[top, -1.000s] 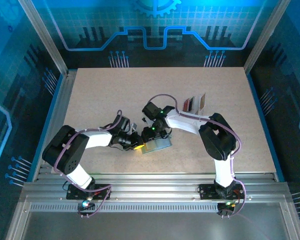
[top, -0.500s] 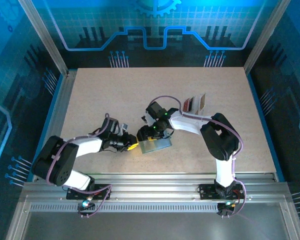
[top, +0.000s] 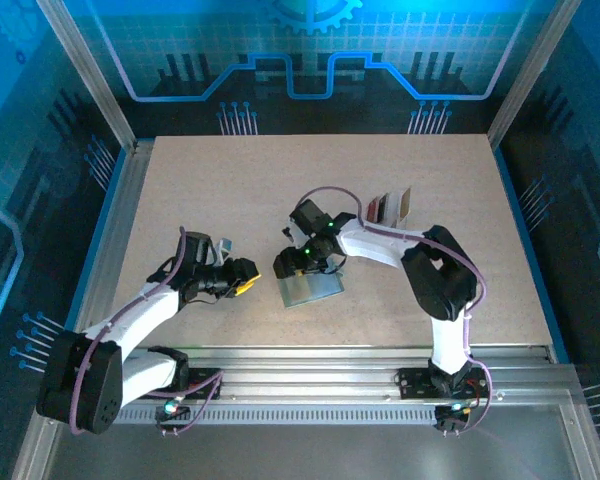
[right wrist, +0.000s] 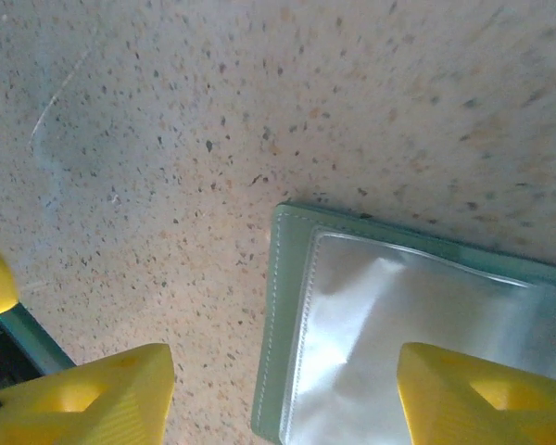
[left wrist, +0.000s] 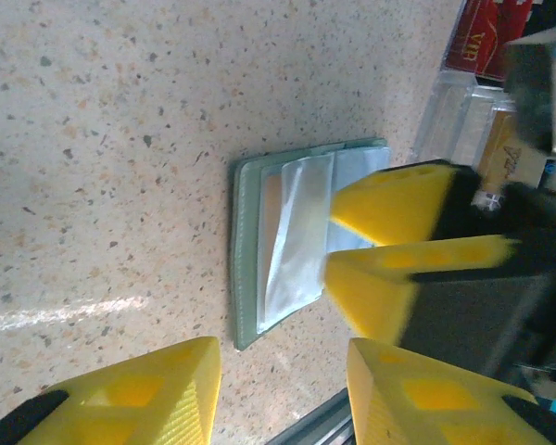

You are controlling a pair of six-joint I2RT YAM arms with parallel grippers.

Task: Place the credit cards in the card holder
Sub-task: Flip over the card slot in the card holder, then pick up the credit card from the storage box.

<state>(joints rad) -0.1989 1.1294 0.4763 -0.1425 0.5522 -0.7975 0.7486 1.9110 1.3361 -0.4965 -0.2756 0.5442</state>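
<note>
- Standing well apart, the yellow wedge-shaped jaws of the left gripper [left wrist: 278,375] hold nothing and touch nothing, with only the bare speckled tabletop [left wrist: 120,139] between them
- Just past their tips lies the small flat grey-green folding card holder [left wrist: 248,250], opened out on the table with its pale shiny lining [left wrist: 296,232] facing up
- From above, a strip of table separates the left gripper from the holder's left end
- The right gripper [right wrist: 283,371] also has its yellow jaws spread wide, with no card between them
- One finger [right wrist: 83,399] hangs over the table beside the holder's stitched edge, and the other finger [right wrist: 482,399] is over the lining
- Whether those fingers press on the holder or hang just above it cannot be told
- In the overhead view the right gripper sits over the holder's left end, near the left gripper but apart from it
- The thin rectangular plastic credit cards [top: 390,206] stand upright in a clear slotted stand [left wrist: 445,102] beyond the holder, towards the far right of the table
- A red card [left wrist: 482,37] and a tan card [left wrist: 505,153] can be made out, well apart from both grippers
</note>
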